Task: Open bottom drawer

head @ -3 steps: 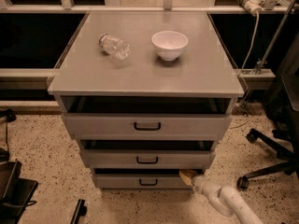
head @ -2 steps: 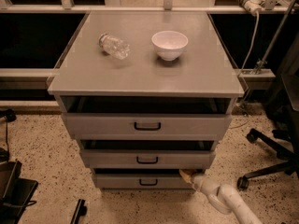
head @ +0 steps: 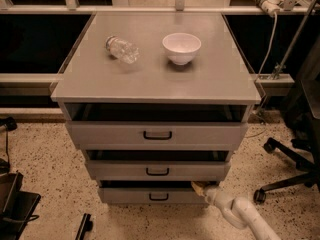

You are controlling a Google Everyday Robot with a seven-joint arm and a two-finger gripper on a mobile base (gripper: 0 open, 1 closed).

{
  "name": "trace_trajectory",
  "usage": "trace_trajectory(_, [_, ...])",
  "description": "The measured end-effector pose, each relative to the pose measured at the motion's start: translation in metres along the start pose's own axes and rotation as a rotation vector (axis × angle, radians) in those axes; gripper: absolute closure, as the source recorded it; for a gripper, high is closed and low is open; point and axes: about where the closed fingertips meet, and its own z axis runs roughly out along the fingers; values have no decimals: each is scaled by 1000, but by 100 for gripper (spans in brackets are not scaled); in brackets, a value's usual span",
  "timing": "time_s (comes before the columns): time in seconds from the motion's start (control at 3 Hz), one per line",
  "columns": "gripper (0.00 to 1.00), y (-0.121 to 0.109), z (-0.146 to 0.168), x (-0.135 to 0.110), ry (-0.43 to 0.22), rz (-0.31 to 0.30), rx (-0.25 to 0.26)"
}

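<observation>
The bottom drawer is the lowest and narrowest grey front of three, with a small black bracket handle. A dark gap shows above its top edge. My gripper is at the drawer's top right corner, on the end of a white arm that comes in from the lower right. Its yellowish tip touches or sits just over the drawer's upper right edge.
Grey cabinet top holds a lying plastic bottle and a white bowl. Middle drawer and top drawer stand above. Office chair base at right; black objects on the floor at left.
</observation>
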Motion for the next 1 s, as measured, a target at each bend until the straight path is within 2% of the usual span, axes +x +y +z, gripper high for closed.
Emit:
trace_trajectory(0.33, [100,17,3,8,84,-57,-59])
trace_trajectory(0.67, [100,37,-3,21,185,-48,-108])
trace_trajectory(1.0, [100,38,-4,18,187,-48,-108])
